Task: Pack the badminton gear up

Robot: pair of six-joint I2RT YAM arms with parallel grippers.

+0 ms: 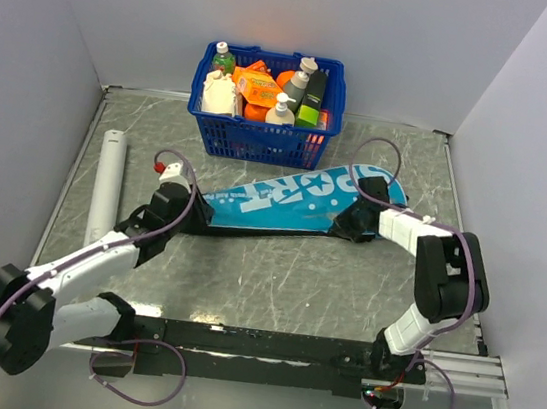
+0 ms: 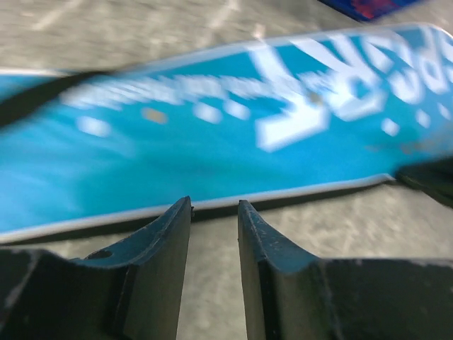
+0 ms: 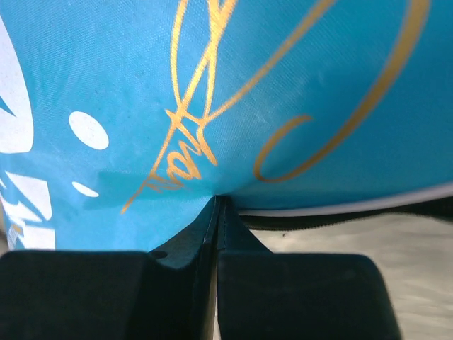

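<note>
At far left a long white tube [image 1: 107, 183] lies lengthwise on the grey marbled tabletop [image 1: 274, 275], unmarked as far as can be seen. Just right of it the left gripper [image 2: 214, 205] has its jaws spread a little with nothing between them, tips just short of the narrow end of the teal case [image 1: 299, 200]. The racket-shaped case lies flat mid-table with black edging, white dots and "SPORT" in big white letters (smaller lettering beside it is too blurred to read). A blue basket [image 1: 262, 138] of bottles stands behind it. At the case's wide end the right gripper [image 3: 216, 202] has its jaws pressed together, pinching the rim below a gold scrawl.
</note>
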